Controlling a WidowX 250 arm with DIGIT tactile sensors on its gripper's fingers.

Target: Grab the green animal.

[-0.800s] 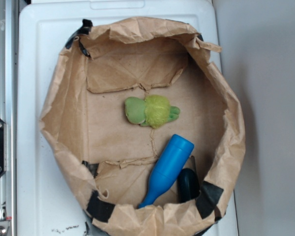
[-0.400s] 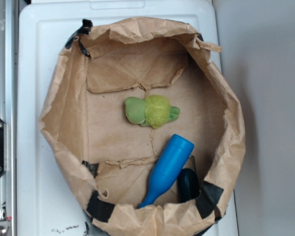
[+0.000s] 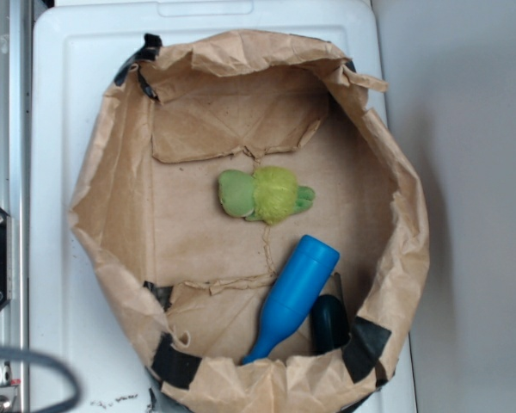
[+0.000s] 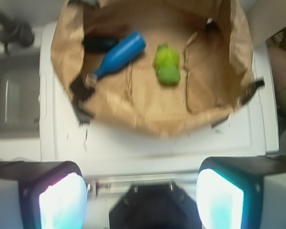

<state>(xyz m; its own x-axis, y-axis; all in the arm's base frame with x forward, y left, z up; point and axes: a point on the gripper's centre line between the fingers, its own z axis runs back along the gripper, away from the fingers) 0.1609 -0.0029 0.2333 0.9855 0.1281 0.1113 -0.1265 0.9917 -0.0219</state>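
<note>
The green animal (image 4: pixel 166 65) lies ahead of the end effector (image 4: pixel 142 196), long axis running toward it, olive head nearest. The end effector's fingers stand spread, empty.

No text, label, brand, number or sign can be read in either view — nothing is printed on the crumpled brown paper bag (image 3: pixel 120 172), and the blue plastic bottle-shaped object (image 3: pixel 294 295) inside it is seen plain — while the wrist view is too blurred for lettering.
</note>
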